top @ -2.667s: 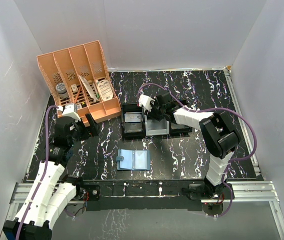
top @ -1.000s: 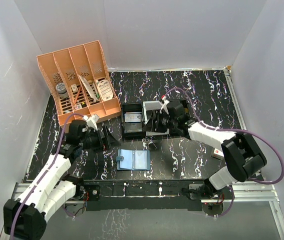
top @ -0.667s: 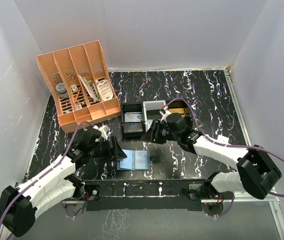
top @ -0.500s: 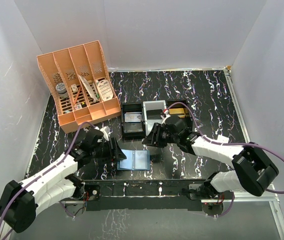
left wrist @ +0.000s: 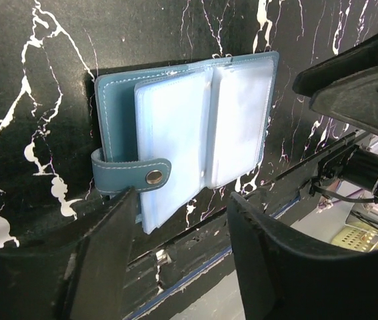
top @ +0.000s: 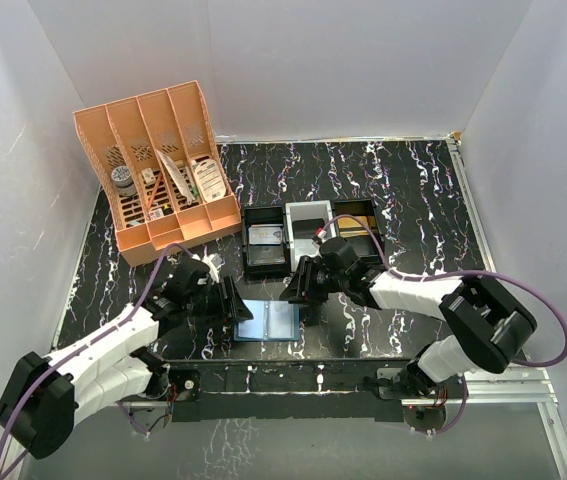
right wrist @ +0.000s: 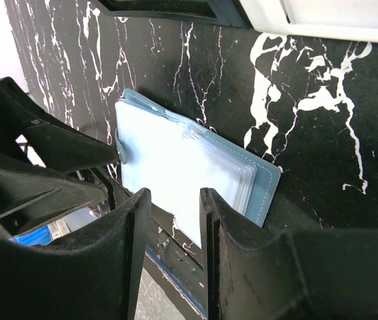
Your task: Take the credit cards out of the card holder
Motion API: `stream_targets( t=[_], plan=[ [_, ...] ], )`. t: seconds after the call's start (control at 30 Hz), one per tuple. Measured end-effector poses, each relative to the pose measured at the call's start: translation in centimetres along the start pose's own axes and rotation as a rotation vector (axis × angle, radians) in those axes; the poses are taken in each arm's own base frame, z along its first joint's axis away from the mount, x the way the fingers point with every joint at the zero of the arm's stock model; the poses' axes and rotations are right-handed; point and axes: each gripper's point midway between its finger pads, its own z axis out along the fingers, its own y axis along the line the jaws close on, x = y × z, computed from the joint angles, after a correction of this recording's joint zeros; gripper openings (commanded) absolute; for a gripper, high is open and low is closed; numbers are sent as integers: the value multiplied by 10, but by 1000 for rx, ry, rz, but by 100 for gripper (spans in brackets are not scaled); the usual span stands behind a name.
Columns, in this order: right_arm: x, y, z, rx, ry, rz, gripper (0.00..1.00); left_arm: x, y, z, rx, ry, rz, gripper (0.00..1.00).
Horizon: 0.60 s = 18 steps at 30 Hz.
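Note:
The card holder (top: pixel 268 321) lies open and flat near the table's front edge, teal outside with pale translucent sleeves inside and a snap strap (left wrist: pixel 132 177) on its left. No credit cards stand out in the sleeves. My left gripper (top: pixel 233 304) is low at the holder's left edge. Its jaws are open, and in the left wrist view (left wrist: pixel 181 200) they sit either side of the holder's (left wrist: pixel 189 127) near edge. My right gripper (top: pixel 299 288) hangs over the holder's right edge. It is open with a narrow gap (right wrist: pixel 172 200) and nothing in it, the holder (right wrist: pixel 182 163) just beyond its fingers.
An orange desk organiser (top: pixel 158 160) stands at the back left. Behind the holder sit a black tray (top: pixel 250 240) with a pale flat item inside, a white tray (top: pixel 308 212) and another black tray (top: pixel 358 212). The table's front edge (top: pixel 283 362) runs close below the holder.
Both arms have come in low onto the holder, the left from the left side and the right from over the trays. Both pairs of jaws have narrowed.

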Motion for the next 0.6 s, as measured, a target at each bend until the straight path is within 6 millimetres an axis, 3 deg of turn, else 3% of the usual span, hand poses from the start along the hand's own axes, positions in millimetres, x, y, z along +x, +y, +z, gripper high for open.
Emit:
stream_targets(
  t=[0.2, 0.6],
  plan=[
    [6, -3, 4, 6, 24, 9, 33, 4, -2, -8, 9, -1, 2, 60],
    [17, -17, 14, 50, 66, 38, 33, 11, -6, -4, 39, 55, -8, 39]
  ],
)
